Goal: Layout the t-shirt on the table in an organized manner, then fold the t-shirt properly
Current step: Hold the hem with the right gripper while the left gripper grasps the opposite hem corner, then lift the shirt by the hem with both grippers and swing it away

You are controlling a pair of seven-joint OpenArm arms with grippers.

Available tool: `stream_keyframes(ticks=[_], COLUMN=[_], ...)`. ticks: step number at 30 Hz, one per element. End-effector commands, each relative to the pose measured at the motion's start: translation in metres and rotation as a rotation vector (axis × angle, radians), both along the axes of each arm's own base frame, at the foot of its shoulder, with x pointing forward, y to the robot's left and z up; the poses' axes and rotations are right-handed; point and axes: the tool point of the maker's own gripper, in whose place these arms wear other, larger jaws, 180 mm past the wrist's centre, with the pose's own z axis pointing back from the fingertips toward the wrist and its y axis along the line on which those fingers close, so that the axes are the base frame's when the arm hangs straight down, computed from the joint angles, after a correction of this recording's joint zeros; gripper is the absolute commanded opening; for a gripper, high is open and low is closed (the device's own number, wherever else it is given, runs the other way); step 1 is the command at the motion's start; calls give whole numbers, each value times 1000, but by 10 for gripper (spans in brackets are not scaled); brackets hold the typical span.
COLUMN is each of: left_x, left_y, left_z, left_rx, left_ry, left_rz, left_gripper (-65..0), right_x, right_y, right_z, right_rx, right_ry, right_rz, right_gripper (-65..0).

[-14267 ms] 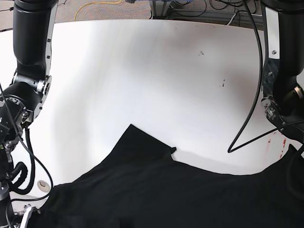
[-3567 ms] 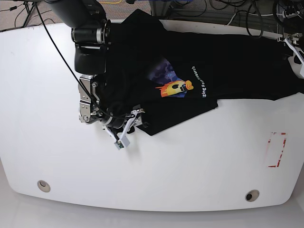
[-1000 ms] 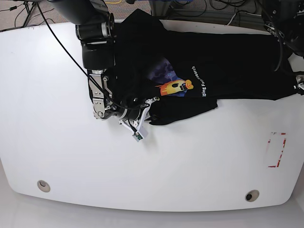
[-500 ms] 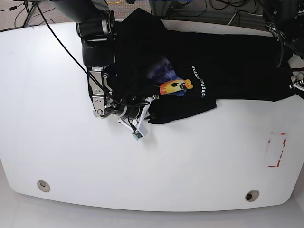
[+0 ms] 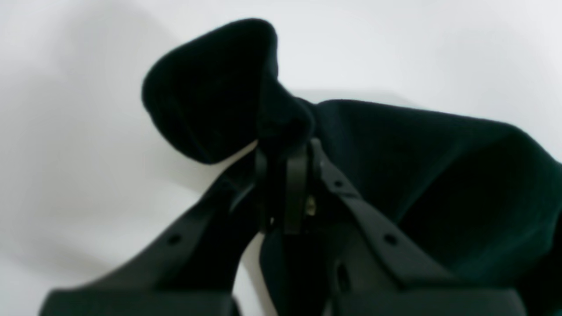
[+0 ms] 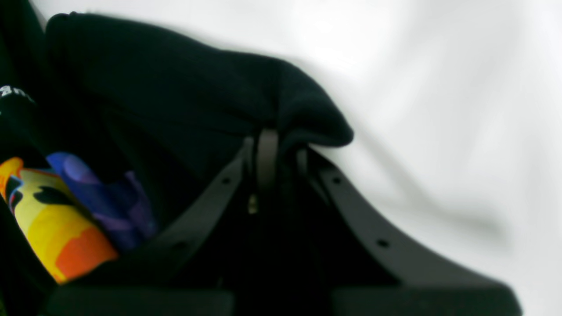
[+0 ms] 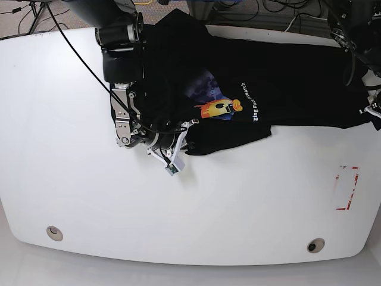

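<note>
The black t-shirt [image 7: 286, 77] lies crumpled across the far side of the white table [image 7: 238, 196], its orange and blue print [image 7: 217, 108] facing up. My right gripper [image 7: 186, 142] is shut on a fold at the shirt's near-left edge. In the right wrist view, black cloth [image 6: 246, 87] bulges over that gripper's [image 6: 276, 142] closed tips, with the print [image 6: 57, 219] at the lower left. My left gripper [image 7: 371, 111] sits at the shirt's far right edge. In the left wrist view, that gripper [image 5: 285, 151] is shut on a bunched bit of t-shirt [image 5: 219, 87].
A red tape rectangle [image 7: 346, 187] marks the table at the right. Two round grommet holes [image 7: 55, 232] [image 7: 315, 245] sit near the front edge. Cables lie on the floor beyond the table's far edge.
My left gripper has closed on the shirt's right edge; it stood open half a second ago. The right arm and the shirt's left part have barely moved.
</note>
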Motion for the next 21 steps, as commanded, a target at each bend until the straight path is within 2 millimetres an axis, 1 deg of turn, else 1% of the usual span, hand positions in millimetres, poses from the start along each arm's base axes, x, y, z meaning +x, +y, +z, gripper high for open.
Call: stream_keyframes(ticks=[1,3,4,6,7,11,13,17,21], left_x=[5,8,10,17,23,34,41,54,64], left_y=[11,9,9,10,11,10,8,4,-7], left_z=[19,25,31,46,59,85,99,133,156], left_rx=[62,84,103,144,178,251,287,368,402], left_ry=[-7,-5,-4,-12,-21,-24,-30,-57,-90], left_rz=[-1,-14,-22,-37,-47,-81,-98,-120,-124], left_gripper=[-650,-650,-650,-650,-650,-650,-650,-650,-650], right_x=[15,17,14,13,13,16,16,21,24], right_y=[-1,-2,-5,-14,-19,-32,-43,-65,-86], right_z=[20,27,27,33,38,55,61,87,102], right_rx=[0,-4,-12,-40,-60,-112,-149,-216,-282], right_ry=[-62,-91,-96,-120,-137,-187,-209,-295,-345], right_rz=[-3,-4,-4,-2,0,6,6,2,-1], right_gripper=[-650,-650,-650,-650,-650,-650,-650,-650,-650])
